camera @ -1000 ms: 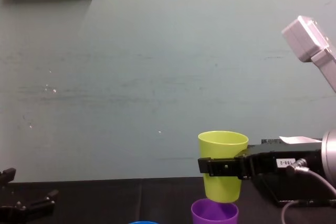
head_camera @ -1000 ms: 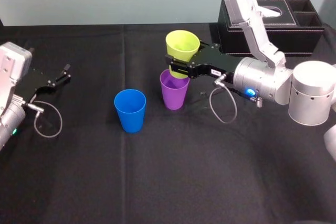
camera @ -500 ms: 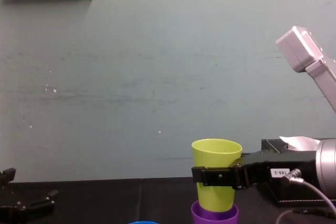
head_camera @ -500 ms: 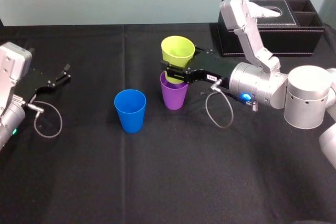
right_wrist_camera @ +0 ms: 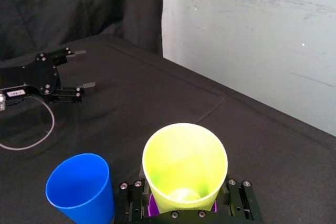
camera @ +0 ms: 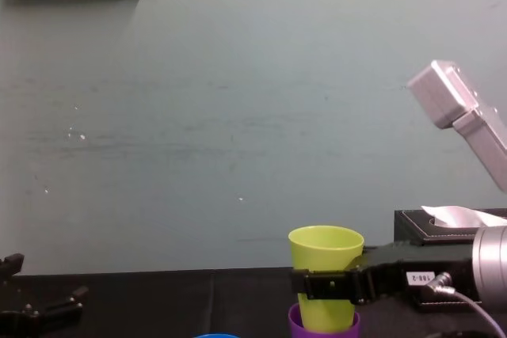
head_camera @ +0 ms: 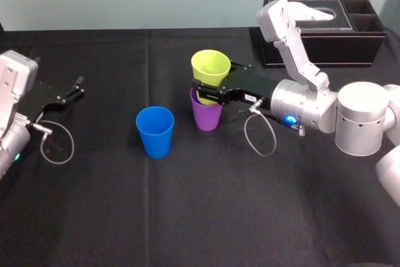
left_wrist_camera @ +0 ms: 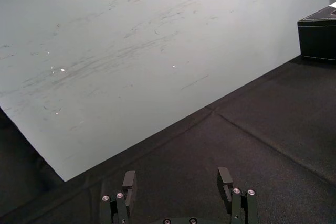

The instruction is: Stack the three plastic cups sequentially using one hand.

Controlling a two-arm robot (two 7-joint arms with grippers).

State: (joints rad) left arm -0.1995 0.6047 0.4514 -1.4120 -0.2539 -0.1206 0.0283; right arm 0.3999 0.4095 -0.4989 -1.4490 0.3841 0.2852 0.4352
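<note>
My right gripper (head_camera: 210, 94) is shut on the yellow-green cup (head_camera: 210, 67), one finger on each side of its wall. That cup stands upright with its lower part inside the purple cup (head_camera: 207, 117), which sits on the black table. In the chest view the yellow-green cup (camera: 325, 263) rises well above the purple rim (camera: 323, 327). The right wrist view looks down into the yellow-green cup (right_wrist_camera: 185, 161) and catches a sliver of purple cup (right_wrist_camera: 153, 205) below it. The blue cup (head_camera: 155, 130) stands alone to the left. My left gripper (head_camera: 72, 90) rests open at the far left.
A black tissue box (head_camera: 325, 29) stands at the back right, behind the right arm. The black cloth (head_camera: 187, 204) covers the whole table, with bare room in front of the cups. A pale wall closes off the far edge. The left gripper (left_wrist_camera: 177, 182) hovers over bare cloth.
My right gripper has come down and slightly left with the yellow-green cup, sinking its base into the purple cup. The blue cup and left arm have not moved.
</note>
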